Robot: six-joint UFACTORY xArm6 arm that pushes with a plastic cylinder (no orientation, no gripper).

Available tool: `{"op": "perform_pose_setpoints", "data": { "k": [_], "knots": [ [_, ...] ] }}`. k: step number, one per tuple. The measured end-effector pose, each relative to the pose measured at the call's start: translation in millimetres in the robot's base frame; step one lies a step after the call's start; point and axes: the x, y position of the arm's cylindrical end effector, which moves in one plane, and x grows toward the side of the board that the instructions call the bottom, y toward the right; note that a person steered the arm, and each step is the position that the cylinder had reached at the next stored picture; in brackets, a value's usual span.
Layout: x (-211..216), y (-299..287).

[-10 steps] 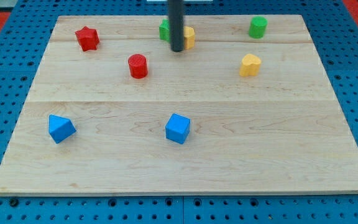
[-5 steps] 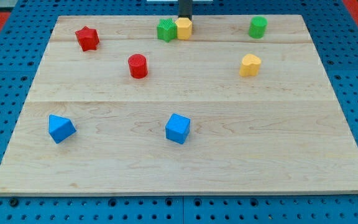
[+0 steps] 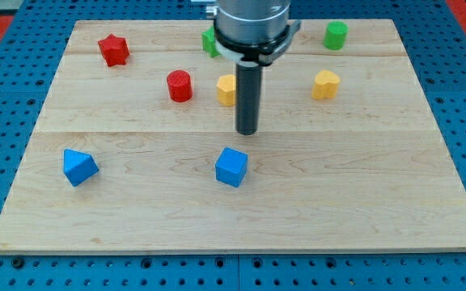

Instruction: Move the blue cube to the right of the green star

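Note:
The blue cube sits on the wooden board, below the centre. My tip is just above it and slightly to its right, not touching it. The green star is at the view's top, partly hidden behind the arm's body. A yellow block lies just left of the rod, partly hidden by it.
A red star is at the top left and a red cylinder is left of the yellow block. A green cylinder and a yellow block are on the right. A second blue block is at lower left.
My tip has come down from the board's top edge to just above the blue cube. The yellow block has moved down from beside the green star to mid-board.

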Motion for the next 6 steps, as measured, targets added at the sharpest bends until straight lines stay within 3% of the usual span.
{"op": "perform_pose_setpoints", "data": {
  "k": [1, 2, 3, 4, 5, 6],
  "knots": [
    [39.9, -56.9],
    [95.2, -40.6],
    [68.7, 34.1],
    [-8.0, 34.9],
    [-52.8, 30.3],
    [-63.1, 20.3]
  ]
}}
